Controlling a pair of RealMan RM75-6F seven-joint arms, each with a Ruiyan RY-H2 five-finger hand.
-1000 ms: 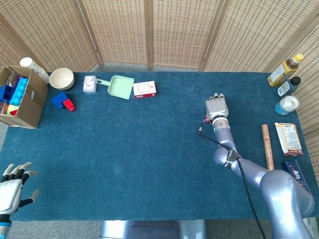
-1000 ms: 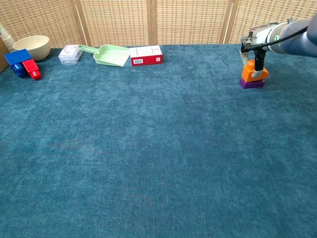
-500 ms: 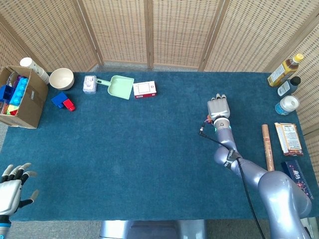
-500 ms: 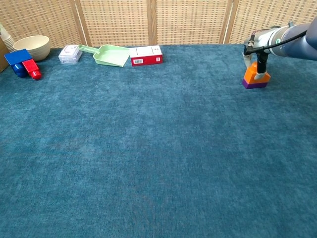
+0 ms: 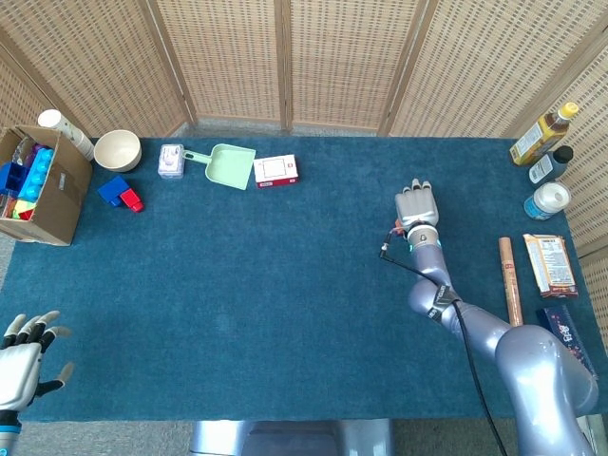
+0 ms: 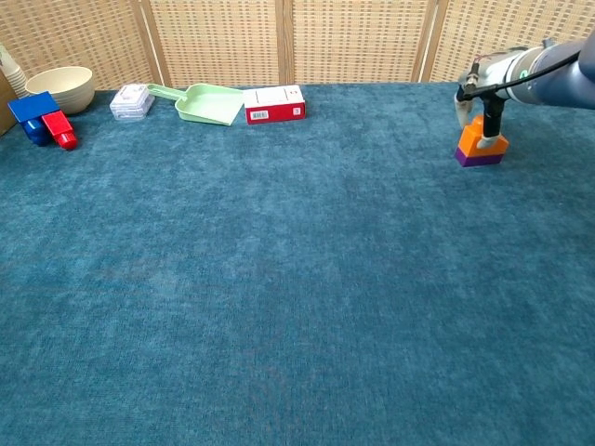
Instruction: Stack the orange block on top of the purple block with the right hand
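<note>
Since a second ago, the small orange plastic block (image 6: pixel 482 137) has gone from sitting crooked to sitting flatter on the small purple plastic block (image 6: pixel 476 157), and in the last half second almost nothing has moved. The two blocks are at the far right side of the blue carpet-like table cover (image 6: pixel 279 279), one on top of the other. From the chest view I see a dark finger (image 6: pixel 492 113) coming down onto the top of the orange block. I cannot tell if my right hand (image 5: pixel 416 204) is pinching the block or only touching it. From the head view that hand lies palm down right over the blocks, fingers pointing away from me and close together, and it hides most of both blocks. The silver arm (image 5: pixel 475 328) stretches forward from the bottom right corner. I think the orange block is light, hard and a bit smooth, so it could slide if I bump it. The best place to hold it is by two opposite sides, near the top. My left hand (image 5: pixel 21 361) waits at the near left edge, fingers spread, holding nothing.
</note>
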